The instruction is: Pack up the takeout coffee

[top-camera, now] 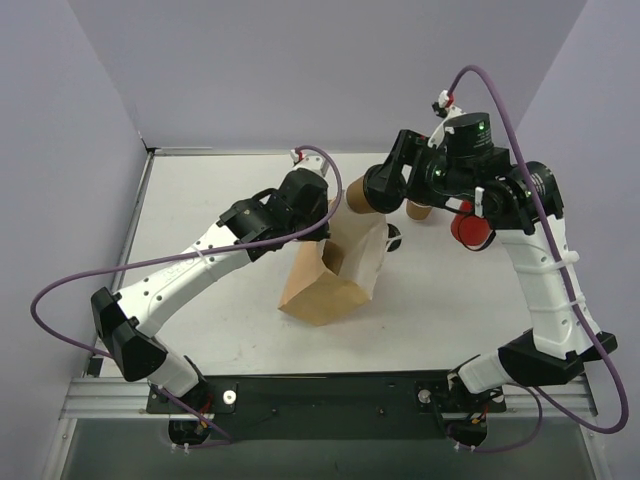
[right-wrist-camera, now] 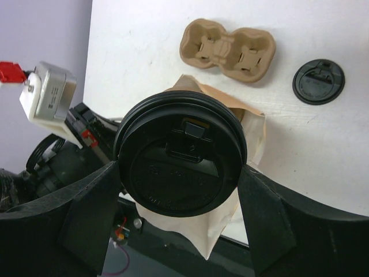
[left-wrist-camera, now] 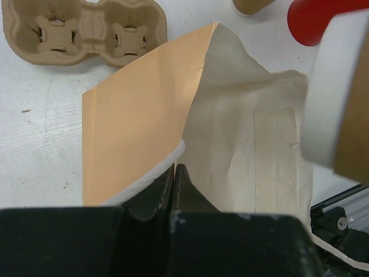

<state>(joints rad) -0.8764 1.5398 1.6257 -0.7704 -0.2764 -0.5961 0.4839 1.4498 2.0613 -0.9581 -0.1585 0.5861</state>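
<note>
The takeout coffee (right-wrist-camera: 181,158), a tan kraft cup with a black lid, is held between my right gripper's (right-wrist-camera: 181,173) fingers, lid toward the wrist camera. In the top view the cup (top-camera: 354,196) hangs tilted just above the open mouth of the brown paper bag (top-camera: 330,270). In the left wrist view its side (left-wrist-camera: 346,98) shows at the right edge. My left gripper (left-wrist-camera: 174,168) is shut on the bag's (left-wrist-camera: 144,115) rim and holds it open; in the top view it (top-camera: 322,218) is at the bag's upper left.
The moulded-pulp carrier (right-wrist-camera: 228,51) lies beyond the bag; it also shows in the left wrist view (left-wrist-camera: 86,29). A loose black lid (right-wrist-camera: 318,81) lies right of it. A red cup (top-camera: 470,228) and a second kraft cup (top-camera: 420,210) stand under my right arm.
</note>
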